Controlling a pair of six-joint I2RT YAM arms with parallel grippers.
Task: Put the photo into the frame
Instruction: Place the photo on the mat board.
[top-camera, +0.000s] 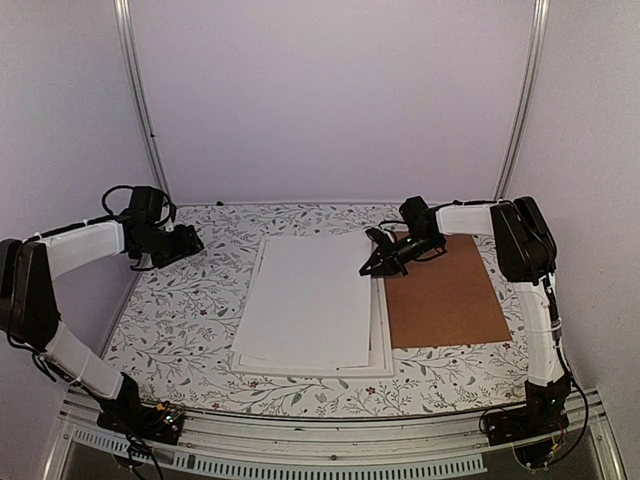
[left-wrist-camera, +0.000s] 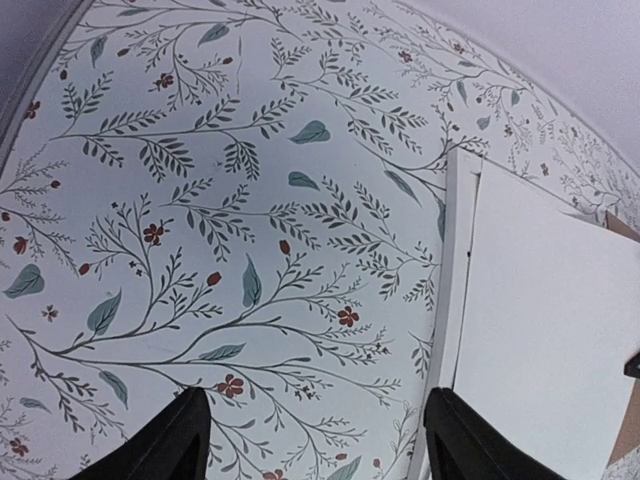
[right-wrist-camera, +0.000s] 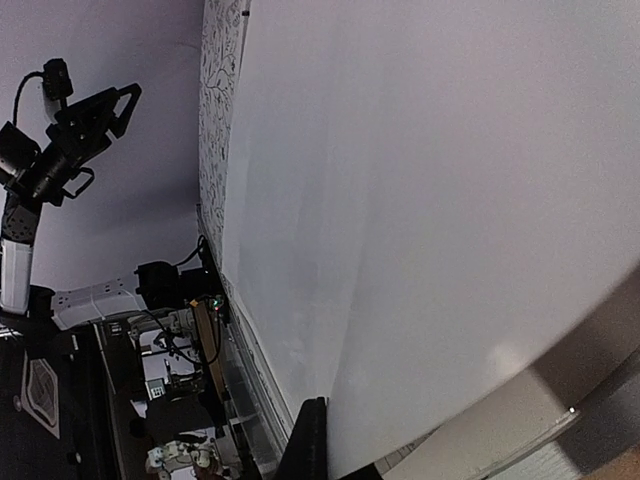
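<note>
Nearest, the leaf-patterned counter (top-camera: 180, 310). At its centre the frame (top-camera: 381, 340) lies flat. The photo (top-camera: 305, 300) rests on it, white back up and slightly skewed. My right pincer (top-camera: 375, 263), closed, sits at the photo's far right edge; I cannot tell whether it pinches the sheet. My left pincer (top-camera: 190, 245), open and empty, hangs over the far left. A brown panel (top-camera: 445, 290) lies just right of the frame.

One photo (top-camera: 305, 300), one frame (top-camera: 381, 335), one brown backing panel (top-camera: 450, 295), two arms, left (top-camera: 85, 248) and right (top-camera: 540, 320).
</note>
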